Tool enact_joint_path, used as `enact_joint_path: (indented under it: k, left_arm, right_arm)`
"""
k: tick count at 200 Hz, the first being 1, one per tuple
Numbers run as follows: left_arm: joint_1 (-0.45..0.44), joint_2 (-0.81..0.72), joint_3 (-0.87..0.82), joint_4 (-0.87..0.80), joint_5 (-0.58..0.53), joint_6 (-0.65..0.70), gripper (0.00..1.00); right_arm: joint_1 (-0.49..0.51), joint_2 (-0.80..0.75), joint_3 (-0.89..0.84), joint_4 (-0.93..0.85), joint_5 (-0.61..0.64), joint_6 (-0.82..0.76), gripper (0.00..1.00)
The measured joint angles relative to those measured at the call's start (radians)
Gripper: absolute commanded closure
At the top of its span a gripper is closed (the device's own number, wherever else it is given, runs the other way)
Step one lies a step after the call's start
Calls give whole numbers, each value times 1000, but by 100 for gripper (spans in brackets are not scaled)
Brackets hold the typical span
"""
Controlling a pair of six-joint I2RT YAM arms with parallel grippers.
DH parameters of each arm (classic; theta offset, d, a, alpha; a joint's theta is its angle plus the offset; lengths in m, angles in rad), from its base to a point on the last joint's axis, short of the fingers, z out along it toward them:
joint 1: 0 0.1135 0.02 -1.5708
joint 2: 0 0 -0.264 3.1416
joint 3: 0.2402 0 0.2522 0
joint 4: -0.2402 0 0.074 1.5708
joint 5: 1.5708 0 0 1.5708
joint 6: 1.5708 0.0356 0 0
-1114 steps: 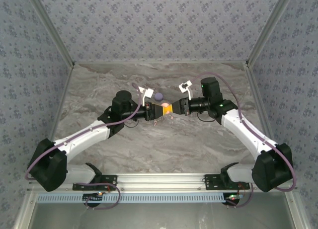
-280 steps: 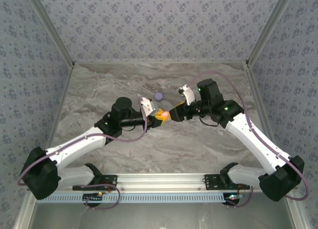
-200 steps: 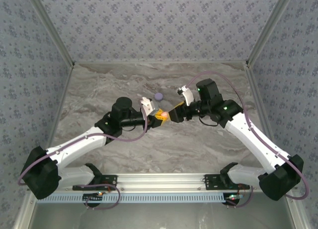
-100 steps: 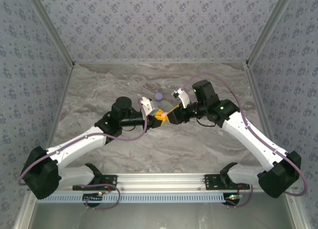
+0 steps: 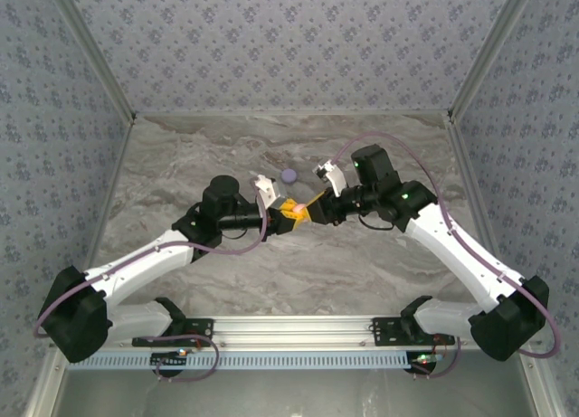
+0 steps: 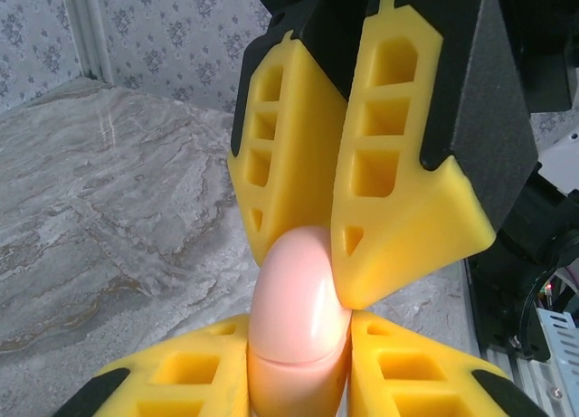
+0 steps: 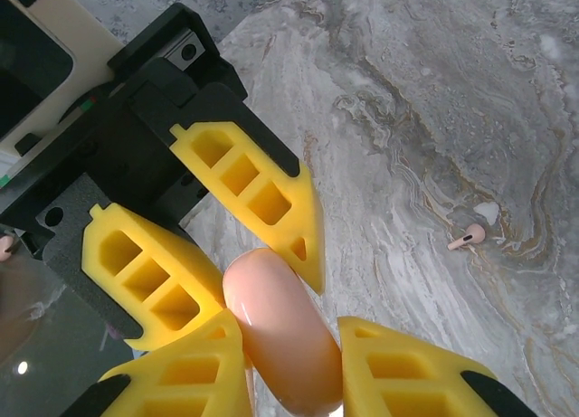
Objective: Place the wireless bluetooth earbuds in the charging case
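my left claw [image 6: 298,349] clamped on pink charging case [image 6: 300,286] held above surface [image 7: 434,118], my right claw [image 7: 289,345] pinching its other end, pink earbud [image 7: 466,240] lying on surface at 3 o'clock of case

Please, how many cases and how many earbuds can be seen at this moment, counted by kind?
Cases: 2 (pink case, purple case)
Earbuds: 1 (pink earbud, lying on the table)
Total: 3
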Motion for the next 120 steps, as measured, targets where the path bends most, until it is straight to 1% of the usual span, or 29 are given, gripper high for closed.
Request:
enact_joint_path:
  k: [33, 57, 81, 106, 120]
  left_arm:
    - [0, 2, 0, 21, 11, -13, 72]
    - [0, 12, 0, 39, 14, -26, 66]
    - [0, 22, 0, 50, 14, -31, 64]
    - [0, 32, 6, 50, 14, -39, 65]
    - [0, 34, 11, 50, 14, -43, 70]
  right_arm:
    - [-2, -13, 0, 0, 1, 0, 77]
    - [-6, -17, 0, 0, 3, 4, 77]
    - [-10, -19, 0, 0, 5, 8, 77]
    - [-11, -24, 0, 1, 6, 9, 77]
    - [-14, -25, 0, 2, 8, 11, 77]
